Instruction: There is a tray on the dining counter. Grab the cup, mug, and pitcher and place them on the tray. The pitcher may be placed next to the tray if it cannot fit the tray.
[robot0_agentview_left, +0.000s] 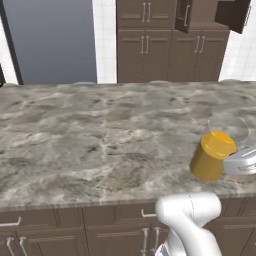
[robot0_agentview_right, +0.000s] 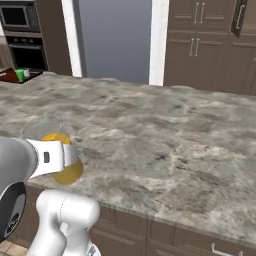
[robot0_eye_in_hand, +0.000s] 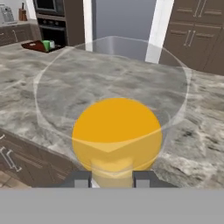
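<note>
The pitcher (robot0_agentview_left: 212, 156), with a yellow-orange body and a clear glass top, leans tilted over the dining counter (robot0_agentview_left: 100, 135) near its front edge. My gripper (robot0_agentview_left: 241, 163) comes in from the side and is shut on it. In the hand view the pitcher (robot0_eye_in_hand: 116, 131) looms close, with my gripper (robot0_eye_in_hand: 112, 178) clamped at its near side. Far off at the counter's end lies the dark red tray (robot0_eye_in_hand: 36, 45), and on it stand the green cup (robot0_eye_in_hand: 46, 45) and the small pale mug (robot0_eye_in_hand: 52, 43). In the right base view the pitcher (robot0_agentview_right: 69, 174) shows partly behind my gripper (robot0_agentview_right: 62, 157), with the tray (robot0_agentview_right: 9, 75) at the far left.
Dark brown cabinets (robot0_agentview_left: 160, 45) and a grey doorway (robot0_agentview_left: 52, 40) stand behind the counter. A wall oven (robot0_agentview_right: 22, 35) is beyond the tray's end. Drawers with metal handles (robot0_agentview_left: 10, 222) run under the counter's front edge. A wide stretch of stone top lies between pitcher and tray.
</note>
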